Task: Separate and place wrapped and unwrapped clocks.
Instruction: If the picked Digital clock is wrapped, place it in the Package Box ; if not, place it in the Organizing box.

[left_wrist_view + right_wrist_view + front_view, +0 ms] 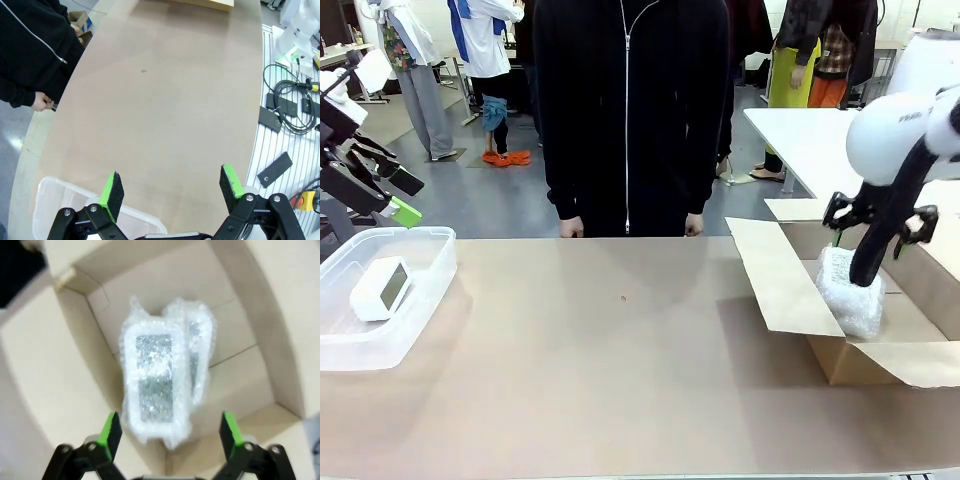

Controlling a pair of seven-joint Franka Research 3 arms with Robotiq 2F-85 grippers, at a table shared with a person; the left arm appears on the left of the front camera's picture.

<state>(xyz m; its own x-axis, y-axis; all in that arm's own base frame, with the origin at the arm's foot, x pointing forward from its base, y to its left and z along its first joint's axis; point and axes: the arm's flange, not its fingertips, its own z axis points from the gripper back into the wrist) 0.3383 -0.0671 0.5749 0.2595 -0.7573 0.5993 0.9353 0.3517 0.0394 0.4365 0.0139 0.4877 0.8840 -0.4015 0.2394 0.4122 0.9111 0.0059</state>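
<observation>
Two bubble-wrapped clocks (157, 382) lie side by side inside the open cardboard box (240, 355), grey speckled faces up. My right gripper (171, 432) hangs open just above them, holding nothing. From the front, the wrapped bundle (850, 292) shows in the box (790, 290) under my right gripper (876, 240). The bare white clock (382, 288) with a dark screen rests in the clear plastic bin (430, 275) at the left. My left gripper (405, 197) hovers open above that bin's far edge; its green pads (112, 190) stand wide apart over the bin's rim (50, 197).
A person in a black jacket stands at the table's far edge, hands (572, 228) resting on it. Brown paper covers the table top (620, 360). Cables and black plates (290, 107) lie beside the table in the left wrist view.
</observation>
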